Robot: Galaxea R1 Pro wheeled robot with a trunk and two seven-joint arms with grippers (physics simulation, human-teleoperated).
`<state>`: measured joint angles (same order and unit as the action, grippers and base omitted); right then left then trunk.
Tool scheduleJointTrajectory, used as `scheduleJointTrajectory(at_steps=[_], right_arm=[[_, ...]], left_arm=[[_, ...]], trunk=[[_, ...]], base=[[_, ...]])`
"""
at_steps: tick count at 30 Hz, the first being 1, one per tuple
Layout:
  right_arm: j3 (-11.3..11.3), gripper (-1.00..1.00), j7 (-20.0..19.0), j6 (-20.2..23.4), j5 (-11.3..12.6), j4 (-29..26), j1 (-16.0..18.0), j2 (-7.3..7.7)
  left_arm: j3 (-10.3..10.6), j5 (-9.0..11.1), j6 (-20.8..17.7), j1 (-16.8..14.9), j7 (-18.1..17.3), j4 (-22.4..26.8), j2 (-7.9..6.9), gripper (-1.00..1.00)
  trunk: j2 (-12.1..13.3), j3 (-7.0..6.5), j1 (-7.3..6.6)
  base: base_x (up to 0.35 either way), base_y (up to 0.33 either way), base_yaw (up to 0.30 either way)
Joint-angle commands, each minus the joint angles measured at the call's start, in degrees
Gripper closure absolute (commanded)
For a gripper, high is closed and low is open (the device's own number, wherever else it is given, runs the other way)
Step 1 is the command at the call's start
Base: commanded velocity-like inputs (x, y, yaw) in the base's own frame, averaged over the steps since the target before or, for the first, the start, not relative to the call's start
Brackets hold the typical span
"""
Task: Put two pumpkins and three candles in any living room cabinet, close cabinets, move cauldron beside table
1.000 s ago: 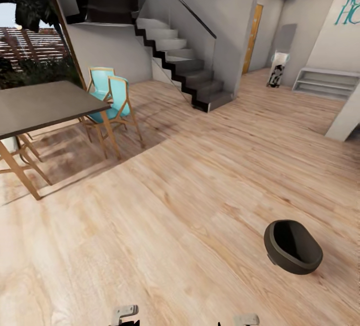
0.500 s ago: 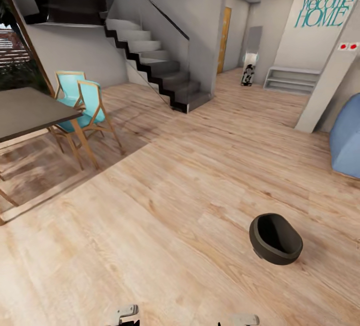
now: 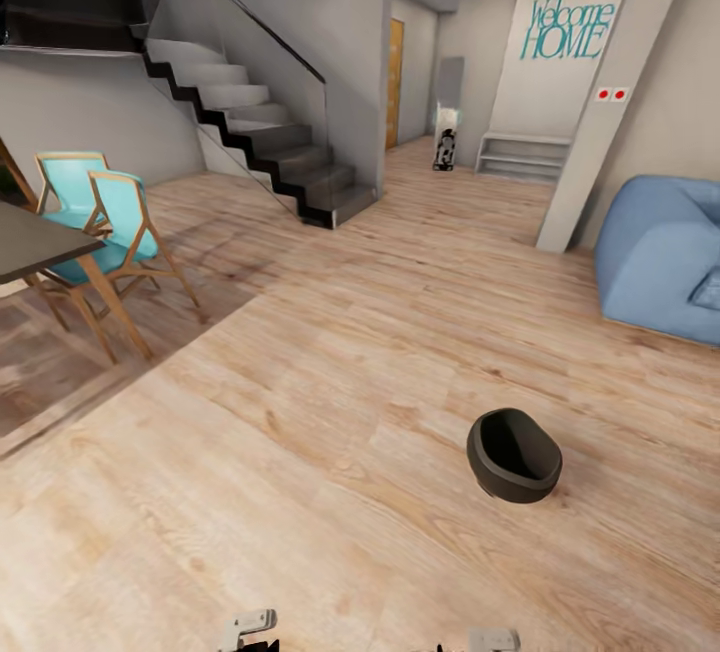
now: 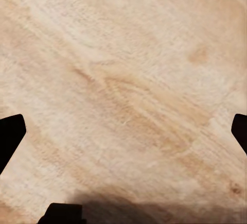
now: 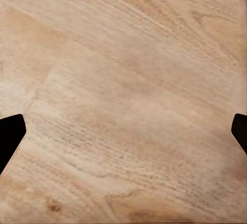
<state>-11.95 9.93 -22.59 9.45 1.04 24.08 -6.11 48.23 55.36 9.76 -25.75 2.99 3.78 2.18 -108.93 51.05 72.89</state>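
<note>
Wood-plank floor (image 3: 330, 412) runs across the whole room. Left gripper (image 4: 123, 131) hangs over bare planks with jaws spread wide, tips at the frame edges; right gripper (image 5: 123, 131) likewise, jaws spread, nothing between them. Cauldron (image 3: 514, 455), dark and upright, stands on the floor. Well beyond the cauldron: worktop (image 3: 30, 242) with teal chairs (image 3: 110, 222), blue sofa (image 3: 665, 257), staircase (image 3: 250, 132).

Black cauldron (image 3: 514, 455), pale wood-grain floor (image 3: 330, 412), turquoise chairs (image 3: 105, 217)
</note>
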Motion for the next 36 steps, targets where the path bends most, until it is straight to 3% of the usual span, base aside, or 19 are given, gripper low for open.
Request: scheduleJointTrajectory(at_steps=[1,26,36], right_arm=[[0.0,-1.0,0.0,0.0,0.0,0.0,0.0,0.01],[0.0,-1.0,-0.1,0.0,0.0,0.0,0.0,0.01],[0.0,-1.0,-0.1,0.0,0.0,0.0,0.0,0.04]], left_arm=[[0.0,0.0,0.0,0.0,0.0,0.0,0.0,-1.0],[0.0,0.0,0.0,0.0,0.0,0.0,0.02,-1.0],[0.0,-0.3,0.0,0.3,0.0,0.0,0.02,-1.0]], trunk=[[0.0,-0.03,0.0],[0.0,-0.78,0.0],[0.0,-1.09,0.0]], base=[[0.0,0.284,-0.29],[0.001,0.301,-0.29],[0.154,0.29,-0.29]])
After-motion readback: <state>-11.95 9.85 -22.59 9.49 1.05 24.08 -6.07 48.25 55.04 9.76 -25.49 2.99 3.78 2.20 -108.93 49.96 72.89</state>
